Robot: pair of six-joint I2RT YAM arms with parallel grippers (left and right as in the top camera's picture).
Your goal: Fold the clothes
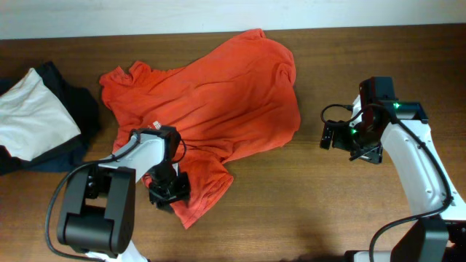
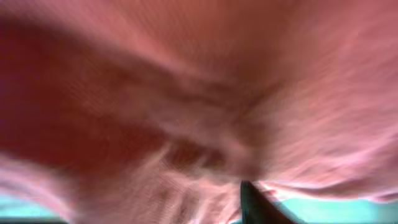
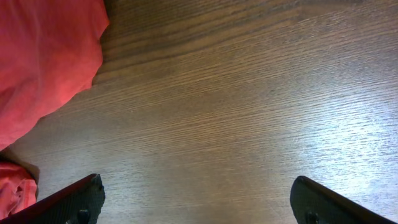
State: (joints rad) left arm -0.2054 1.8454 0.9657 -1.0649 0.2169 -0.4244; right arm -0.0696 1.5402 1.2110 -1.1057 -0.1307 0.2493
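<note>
T-shirt [image 1: 218,102], orange-red and rumpled, sprawls mid-worktop [image 1: 291,211], its long axis running diagonally from a near-left corner to a far-right bulge. Left hand [image 1: 169,191] sits on that near corner, buried in blurred fabric; its grip cannot be told. Right hand [image 3: 196,196] hovers released over bare wood, right of the cloth.

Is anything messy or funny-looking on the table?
Yes. The orange-red T-shirt is rumpled and lies slanted across the table, not spread flat. Its lower corner is bunched up at the left gripper.
</note>
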